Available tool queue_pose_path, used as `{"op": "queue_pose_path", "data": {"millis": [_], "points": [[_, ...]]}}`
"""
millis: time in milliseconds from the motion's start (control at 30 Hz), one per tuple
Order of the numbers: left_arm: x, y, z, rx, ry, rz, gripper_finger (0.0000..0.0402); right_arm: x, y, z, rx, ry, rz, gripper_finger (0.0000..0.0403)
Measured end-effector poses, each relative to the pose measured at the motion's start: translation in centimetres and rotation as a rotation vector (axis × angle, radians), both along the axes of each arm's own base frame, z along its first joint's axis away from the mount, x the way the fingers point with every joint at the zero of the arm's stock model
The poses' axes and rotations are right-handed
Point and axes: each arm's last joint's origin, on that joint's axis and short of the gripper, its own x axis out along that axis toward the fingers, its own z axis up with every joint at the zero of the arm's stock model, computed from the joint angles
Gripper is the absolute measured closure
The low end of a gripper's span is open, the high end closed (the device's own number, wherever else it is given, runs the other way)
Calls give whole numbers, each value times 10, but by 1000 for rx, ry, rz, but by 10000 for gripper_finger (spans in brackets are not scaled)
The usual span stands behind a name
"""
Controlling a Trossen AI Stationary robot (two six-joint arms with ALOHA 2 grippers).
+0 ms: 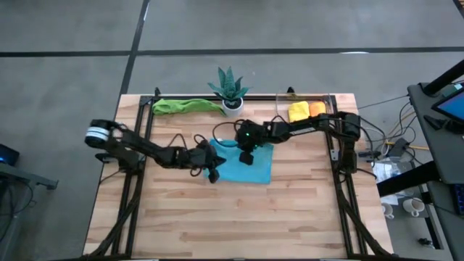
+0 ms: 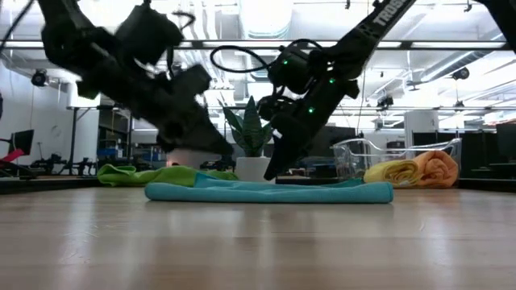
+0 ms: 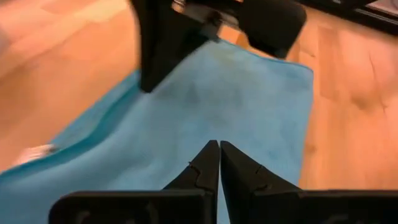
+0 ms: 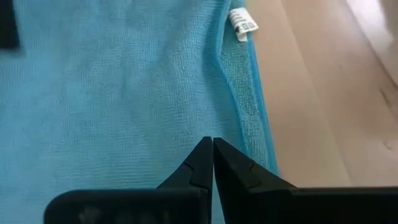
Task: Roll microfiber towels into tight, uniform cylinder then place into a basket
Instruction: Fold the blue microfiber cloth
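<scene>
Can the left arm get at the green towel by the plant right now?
Probably yes: the green towel lies uncovered at the table's far edge, and the shut left gripper holds nothing, hovering over the blue towel.

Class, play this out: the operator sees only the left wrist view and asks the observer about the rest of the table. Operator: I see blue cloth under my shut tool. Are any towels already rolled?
Observer: Yes, a yellow roll and an orange roll sit in the clear basket.
Operator: Any towels left?
Observer: A green towel lies crumpled near the plant.
Operator: Where is the right tool?
Observer: The right tool is shut over the blue towel.
</scene>
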Motion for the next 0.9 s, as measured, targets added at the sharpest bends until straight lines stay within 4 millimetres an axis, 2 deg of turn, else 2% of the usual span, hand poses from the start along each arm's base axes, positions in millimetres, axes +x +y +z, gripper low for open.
{"op": "queue_pose_path", "data": {"millis": [167,333,567,767,900], "points": [[15,-1,-34,-30,-43,3,401,6,-4,-2,-3,58,63,394],[26,-2,-55,-59,11,1,401,8,-8,-10,-5,80,63,394],[31,-4,-56,-73,13,-25,401,7,-12,-16,-10,86,33,394],[30,-4,-56,-80,27,-39,401,9,-17,-3,-105,57,-35,394],[29,-4,-56,-82,32,-41,401,6,-24,-3,-188,85,-126,394]]}}
